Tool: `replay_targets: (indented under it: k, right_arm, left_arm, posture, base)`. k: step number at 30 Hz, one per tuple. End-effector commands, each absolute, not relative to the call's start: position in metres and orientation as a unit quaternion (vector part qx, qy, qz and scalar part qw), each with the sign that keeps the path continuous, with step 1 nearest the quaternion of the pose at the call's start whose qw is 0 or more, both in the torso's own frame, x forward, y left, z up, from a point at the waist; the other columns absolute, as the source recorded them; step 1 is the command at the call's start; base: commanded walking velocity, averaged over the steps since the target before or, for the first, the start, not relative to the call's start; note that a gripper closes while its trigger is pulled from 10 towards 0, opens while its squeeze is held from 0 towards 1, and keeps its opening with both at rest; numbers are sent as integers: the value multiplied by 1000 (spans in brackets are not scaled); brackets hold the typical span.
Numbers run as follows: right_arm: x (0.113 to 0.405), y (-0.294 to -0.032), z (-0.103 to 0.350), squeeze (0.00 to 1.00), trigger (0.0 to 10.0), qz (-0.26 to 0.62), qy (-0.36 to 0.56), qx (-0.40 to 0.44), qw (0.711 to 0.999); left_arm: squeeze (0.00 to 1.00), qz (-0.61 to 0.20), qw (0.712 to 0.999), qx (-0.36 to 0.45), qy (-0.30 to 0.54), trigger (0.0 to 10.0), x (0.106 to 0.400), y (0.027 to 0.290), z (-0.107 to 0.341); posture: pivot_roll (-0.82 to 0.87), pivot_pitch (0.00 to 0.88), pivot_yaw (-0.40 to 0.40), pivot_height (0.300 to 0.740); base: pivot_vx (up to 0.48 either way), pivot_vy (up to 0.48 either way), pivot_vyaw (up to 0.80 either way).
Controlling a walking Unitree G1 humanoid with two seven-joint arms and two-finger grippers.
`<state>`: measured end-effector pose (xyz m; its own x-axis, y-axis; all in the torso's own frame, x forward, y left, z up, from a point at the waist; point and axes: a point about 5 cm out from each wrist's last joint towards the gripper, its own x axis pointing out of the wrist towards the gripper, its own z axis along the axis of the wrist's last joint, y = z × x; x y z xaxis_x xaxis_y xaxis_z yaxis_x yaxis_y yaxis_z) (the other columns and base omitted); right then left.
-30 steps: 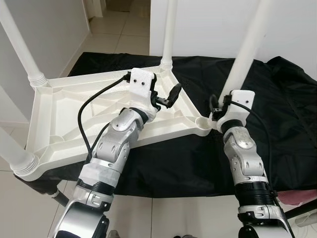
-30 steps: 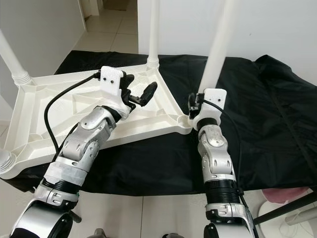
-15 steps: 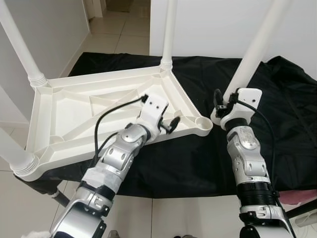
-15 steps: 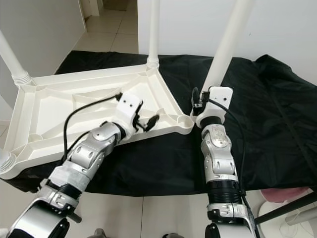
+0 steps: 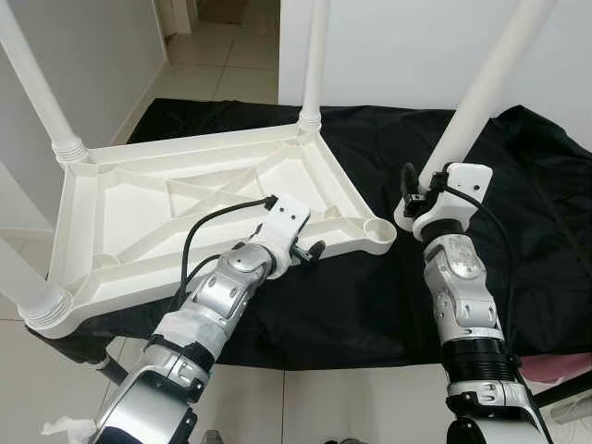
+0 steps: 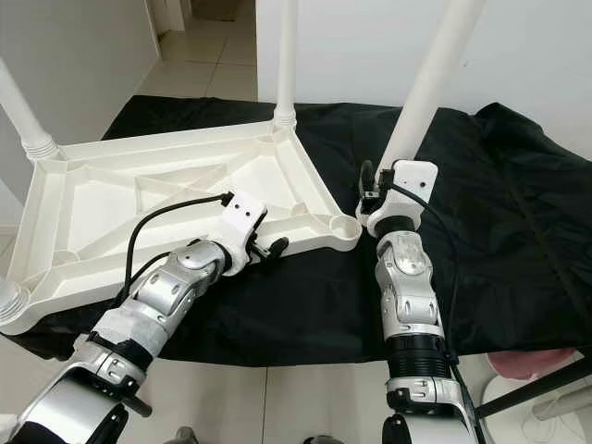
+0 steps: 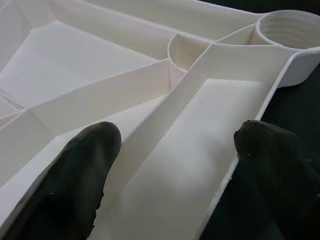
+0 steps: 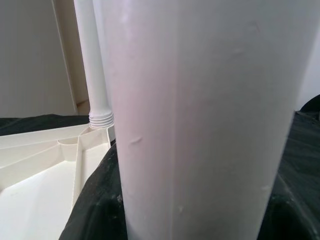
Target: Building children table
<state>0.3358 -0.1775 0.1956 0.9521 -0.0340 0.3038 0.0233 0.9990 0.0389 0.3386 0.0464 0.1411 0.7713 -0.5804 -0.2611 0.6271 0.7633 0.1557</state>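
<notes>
Black cloth (image 5: pixel 370 296) under an upturned white tabletop (image 5: pixel 120 222).
Left gripper (image 7: pixel 175 170) spread astride its edge; right gripper (image 5: pixel 418 196) grasps the loose leg (image 5: pixel 481 83), beside the empty socket (image 7: pixel 287 27).

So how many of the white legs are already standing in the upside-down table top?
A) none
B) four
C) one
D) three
D: three legs stand screwed into corners of the table top, while the near right corner socket is an open ring; the fourth leg is at the right gripper, beside that socket, not in it.
</notes>
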Motion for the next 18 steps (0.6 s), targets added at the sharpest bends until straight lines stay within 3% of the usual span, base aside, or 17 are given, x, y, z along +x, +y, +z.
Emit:
replay_targets:
  k: [1, 4, 10, 18]
  right_arm:
    - [337, -178, 202, 0, 10000, -13, -169, 19, 985]
    - [337, -178, 202, 0, 10000, -12, -170, 18, 985]
    - [338, -177, 202, 0, 10000, -10, -171, 17, 985]
    - [339, -175, 203, 0, 10000, -8, -174, 16, 985]
  left_arm:
    - [0, -378, 912, 118, 110, 10000, 331, 43, 134]
    - [0, -424, 899, 88, 63, 10000, 323, 34, 150]
    - [0, -462, 884, 58, 48, 10000, 316, 27, 158]
    - [0, -509, 848, 126, 76, 10000, 304, 25, 139]
  posture:
    - [-15, 0, -28, 740]
    - [-13, 0, -29, 740]
    - [-15, 0, -30, 740]
    - [-16, 0, -28, 740]
  base:
    - [0, 0, 0]
    - [0, 0, 0]
    - [0, 0, 0]
    - [0, 0, 0]
